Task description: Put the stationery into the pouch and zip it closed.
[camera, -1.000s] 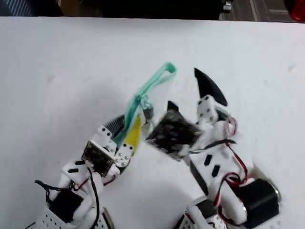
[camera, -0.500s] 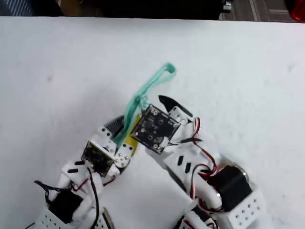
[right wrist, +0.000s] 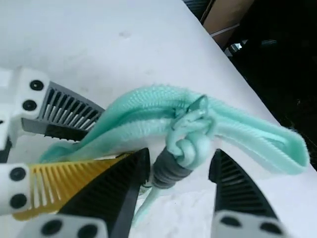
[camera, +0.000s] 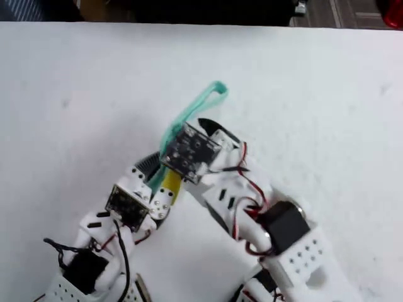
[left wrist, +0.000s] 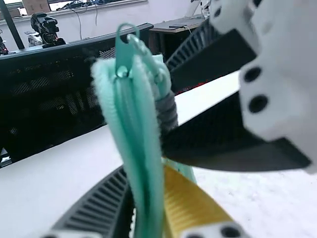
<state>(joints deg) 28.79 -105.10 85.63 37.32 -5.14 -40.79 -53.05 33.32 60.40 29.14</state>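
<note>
Now L pincer (camera: 158, 175) pinches fuzzy teal fabric pouch (camera: 189, 113) on edge over desk (camera: 75, 82); R pincer (right wrist: 181, 163) spread astride its knotted zip pull (right wrist: 190, 141). Risk: R closes off-centre, grabs fabric, yanks pouch loose.

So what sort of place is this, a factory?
Probably a lab or office workroom rather than a factory: a plain white table, black mesh panels standing behind it, and another desk further back in the room.

White table (camera: 315, 75), dark mesh furniture (left wrist: 49, 79) behind
</note>
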